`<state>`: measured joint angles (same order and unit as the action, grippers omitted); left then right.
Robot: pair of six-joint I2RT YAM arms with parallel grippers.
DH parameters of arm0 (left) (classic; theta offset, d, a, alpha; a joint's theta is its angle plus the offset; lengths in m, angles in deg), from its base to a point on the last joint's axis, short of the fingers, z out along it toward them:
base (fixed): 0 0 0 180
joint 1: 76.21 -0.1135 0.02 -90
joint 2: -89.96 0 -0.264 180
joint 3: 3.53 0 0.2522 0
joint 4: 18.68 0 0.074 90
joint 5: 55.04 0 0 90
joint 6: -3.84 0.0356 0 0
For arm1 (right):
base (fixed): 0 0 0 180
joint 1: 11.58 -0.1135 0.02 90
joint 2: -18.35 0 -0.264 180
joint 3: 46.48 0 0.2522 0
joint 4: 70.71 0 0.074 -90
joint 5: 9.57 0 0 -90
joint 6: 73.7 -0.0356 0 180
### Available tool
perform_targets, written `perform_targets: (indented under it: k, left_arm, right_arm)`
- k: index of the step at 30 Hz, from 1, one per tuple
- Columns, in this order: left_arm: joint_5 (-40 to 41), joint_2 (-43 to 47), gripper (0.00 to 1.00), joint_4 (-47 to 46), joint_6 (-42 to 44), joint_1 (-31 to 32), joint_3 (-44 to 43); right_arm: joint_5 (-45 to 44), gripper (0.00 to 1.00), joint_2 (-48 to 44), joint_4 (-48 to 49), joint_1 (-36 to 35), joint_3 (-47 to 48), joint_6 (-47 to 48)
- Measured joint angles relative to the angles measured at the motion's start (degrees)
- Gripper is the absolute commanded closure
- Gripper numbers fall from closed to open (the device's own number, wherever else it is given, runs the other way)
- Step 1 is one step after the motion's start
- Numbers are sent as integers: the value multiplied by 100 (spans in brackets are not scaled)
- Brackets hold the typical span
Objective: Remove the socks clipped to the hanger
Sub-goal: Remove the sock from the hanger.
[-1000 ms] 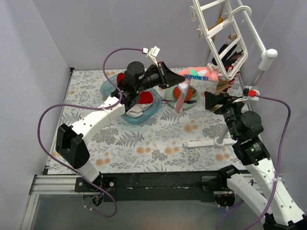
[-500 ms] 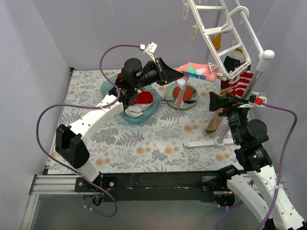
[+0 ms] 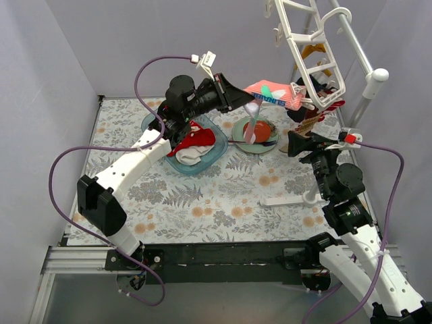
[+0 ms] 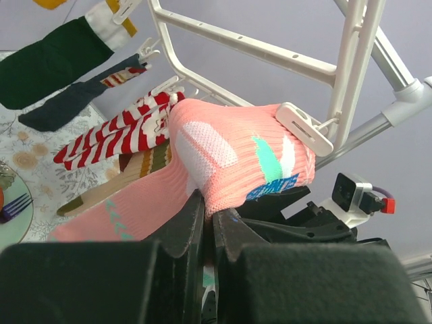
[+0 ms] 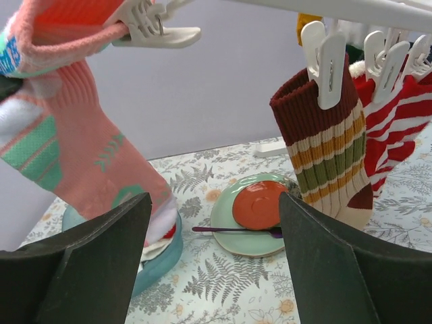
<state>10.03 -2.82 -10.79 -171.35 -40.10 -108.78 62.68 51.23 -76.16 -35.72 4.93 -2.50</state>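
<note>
The pink sock [image 4: 229,162] hung from the hanger [image 3: 307,47], high over the back right of the bench [image 3: 223,196]. 1 white clip [image 4: 304,128] bit its far end. From that clip the sock ran long and stretched toward the left, straight into our left claw [image 4: 206,216], which was pinched shut on it. We judged the pull should go along the sock, away from the clip. Our right claw [image 5: 214,202] gaped wide and held nothing. It sat just below the hanger, facing a brown striped sock [image 5: 324,148].
</note>
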Motion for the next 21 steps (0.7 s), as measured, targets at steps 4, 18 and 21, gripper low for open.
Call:
perform_targets:
  k: [4, 18, 21]
  left_arm:
    - [-2, -70, 100, 28, 20, -2, 15]
    - [-142, -114, 100, -177, -146, -42, 461]
    - [-170, -120, 100, -240, -199, -42, 540]
  right_arm:
    - [-195, 23, 101, -13, 0, 131, -424]
    - [-1416, 21, -52, 820, -2, 103, -2817]
    - [-1572, 21, 72, 1137, -2, 87, -3152]
